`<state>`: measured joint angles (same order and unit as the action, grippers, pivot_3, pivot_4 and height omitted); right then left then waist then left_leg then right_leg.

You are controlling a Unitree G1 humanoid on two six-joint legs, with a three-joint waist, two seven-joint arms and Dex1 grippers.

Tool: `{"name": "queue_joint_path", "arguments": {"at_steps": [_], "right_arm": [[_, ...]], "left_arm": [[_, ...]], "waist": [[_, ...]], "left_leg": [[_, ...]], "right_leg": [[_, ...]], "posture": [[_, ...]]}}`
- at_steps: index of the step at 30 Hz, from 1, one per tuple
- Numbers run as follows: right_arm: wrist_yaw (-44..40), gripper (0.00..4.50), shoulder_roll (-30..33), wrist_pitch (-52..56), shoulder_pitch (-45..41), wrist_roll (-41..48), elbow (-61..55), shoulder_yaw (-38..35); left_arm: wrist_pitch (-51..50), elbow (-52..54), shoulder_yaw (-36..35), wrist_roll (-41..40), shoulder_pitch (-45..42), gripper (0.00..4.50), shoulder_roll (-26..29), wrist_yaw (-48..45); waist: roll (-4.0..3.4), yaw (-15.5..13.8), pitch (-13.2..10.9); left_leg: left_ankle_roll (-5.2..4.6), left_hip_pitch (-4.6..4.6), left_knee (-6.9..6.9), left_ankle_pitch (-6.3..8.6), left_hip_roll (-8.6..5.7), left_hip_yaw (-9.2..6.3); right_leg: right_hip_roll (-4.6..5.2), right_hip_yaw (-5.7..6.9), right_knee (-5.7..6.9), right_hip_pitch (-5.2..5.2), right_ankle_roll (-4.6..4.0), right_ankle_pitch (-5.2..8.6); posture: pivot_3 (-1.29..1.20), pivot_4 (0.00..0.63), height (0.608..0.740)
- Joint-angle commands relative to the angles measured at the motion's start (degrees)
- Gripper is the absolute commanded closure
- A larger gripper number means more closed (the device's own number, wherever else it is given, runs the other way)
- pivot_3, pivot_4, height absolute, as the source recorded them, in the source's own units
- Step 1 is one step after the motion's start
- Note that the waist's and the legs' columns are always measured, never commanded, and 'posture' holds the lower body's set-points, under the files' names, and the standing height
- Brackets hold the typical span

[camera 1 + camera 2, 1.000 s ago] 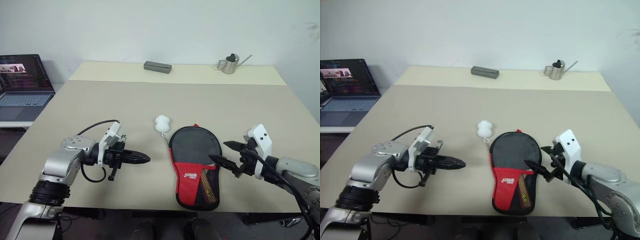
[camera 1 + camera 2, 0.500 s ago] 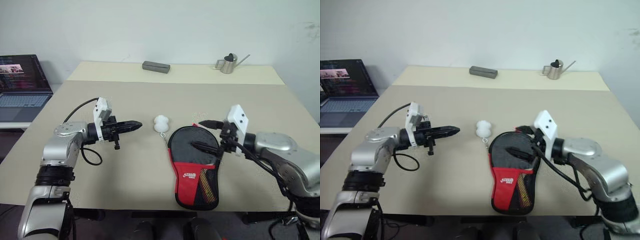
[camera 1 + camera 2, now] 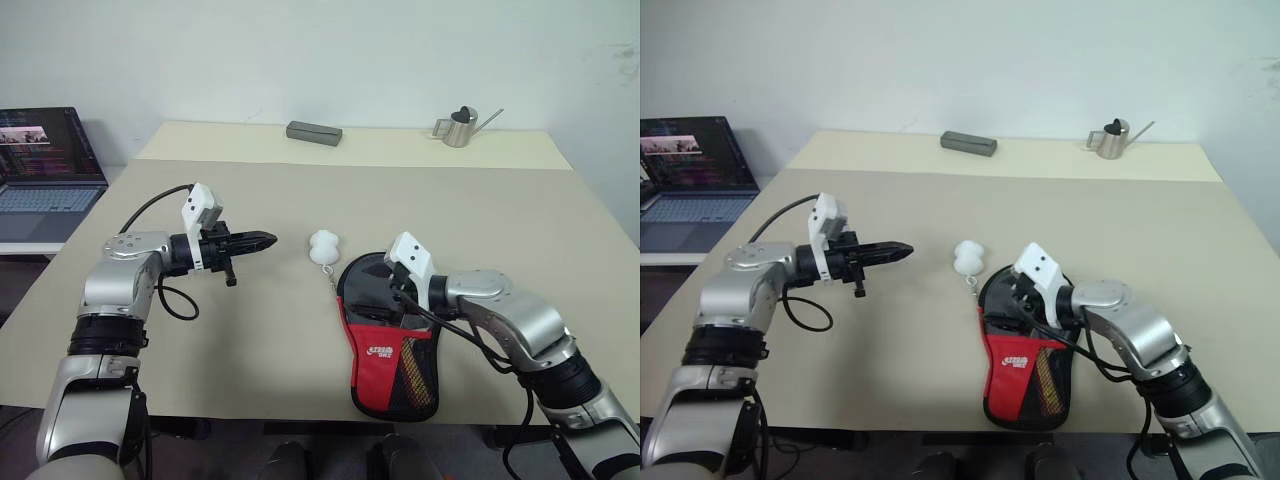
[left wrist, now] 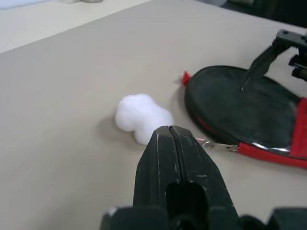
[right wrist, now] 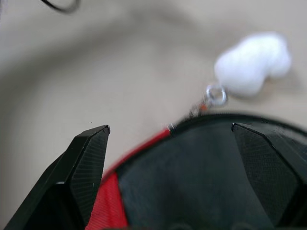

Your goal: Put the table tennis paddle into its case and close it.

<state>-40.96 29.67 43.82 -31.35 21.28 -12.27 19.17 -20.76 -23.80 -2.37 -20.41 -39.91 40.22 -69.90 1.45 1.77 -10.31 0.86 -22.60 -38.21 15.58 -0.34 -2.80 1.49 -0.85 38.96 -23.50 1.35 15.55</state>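
Note:
The case lies flat near the table's front edge, black rounded head toward the far side, red lower part with mesh pocket toward me. Its white pom-pom rests on the table just left of the head, joined by a small ring. My right gripper hovers open over the left half of the black head, one finger on each side of the case's rim. My left gripper is shut and empty, pointing at the pom-pom from the left, a short gap away. The paddle is hidden.
A grey box and a small metal watering can stand at the table's far edge. An open laptop sits on a lower surface off the table's left side. The table's front edge runs just below the case.
My right gripper swung left and in, from beside the case to over its black head. My left gripper rose and moved toward the pom-pom. The case and pom-pom stayed put.

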Motion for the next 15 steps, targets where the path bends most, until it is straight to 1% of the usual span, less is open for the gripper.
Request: {"name": "queue_joint_path", "arguments": {"at_steps": [1, 5, 11, 14, 15], "right_arm": [[0.2, 0.04, -0.7, -3.4, 0.6, -3.8, 4.0, 1.0], [0.2, 0.04, -1.0, -6.5, 1.6, -7.8, 8.3, 2.0], [-0.4, 0.04, -2.0, -7.2, 2.4, -8.9, 8.5, 2.1], [-0.5, 0.0, -2.3, -7.1, 2.5, -9.4, 8.6, 2.2], [-0.5, 0.0, -2.4, -7.2, 2.5, -9.6, 8.7, 2.2]], "left_arm": [[1.0, -0.6, 0.4, 1.4, -1.7, 4.5, -0.9, 1.8], [0.6, -3.1, 1.2, 3.6, -3.0, 4.5, -3.1, 4.9], [-2.8, -5.4, 1.5, 3.8, -5.5, 4.5, -6.0, 7.6], [-3.0, -4.1, 1.8, 3.7, -5.1, 3.89, -6.6, 7.5], [-3.1, -3.6, 1.8, 3.8, -4.9, 3.54, -6.6, 7.6]], "waist": [[0.0, 0.0, 0.0], [0.01, 0.0, 0.0], [0.02, 0.0, 0.0], [0.02, 0.1, 0.0], [0.02, 0.1, 0.0]], "left_leg": [[0.0, 0.0, 0.0, 0.0, 0.0, 0.0], [0.0, 0.02, -0.01, 0.0, -0.01, 0.03], [0.0, 0.04, -0.08, 0.0, 0.01, 0.0], [0.0, 0.06, -0.09, 0.0, 0.01, 0.02], [0.0, 0.07, -0.08, 0.0, 0.01, 0.02]], "right_leg": [[0.0, 0.0, 0.0, 0.0, 0.0, 0.0], [0.0, 0.01, 0.02, 0.0, 0.0, 0.0], [-0.01, 0.03, 0.08, 0.02, -0.01, -0.01], [-0.01, 0.02, 0.08, 0.04, 0.0, -0.01], [-0.02, 0.02, 0.08, 0.04, -0.01, -0.01]], "posture": [[0.0, 0.15, 0.74], [0.0, 0.15, 0.74], [0.0, 0.15, 0.74], [0.0, 0.15, 0.74], [0.0, 0.15, 0.74]]}}
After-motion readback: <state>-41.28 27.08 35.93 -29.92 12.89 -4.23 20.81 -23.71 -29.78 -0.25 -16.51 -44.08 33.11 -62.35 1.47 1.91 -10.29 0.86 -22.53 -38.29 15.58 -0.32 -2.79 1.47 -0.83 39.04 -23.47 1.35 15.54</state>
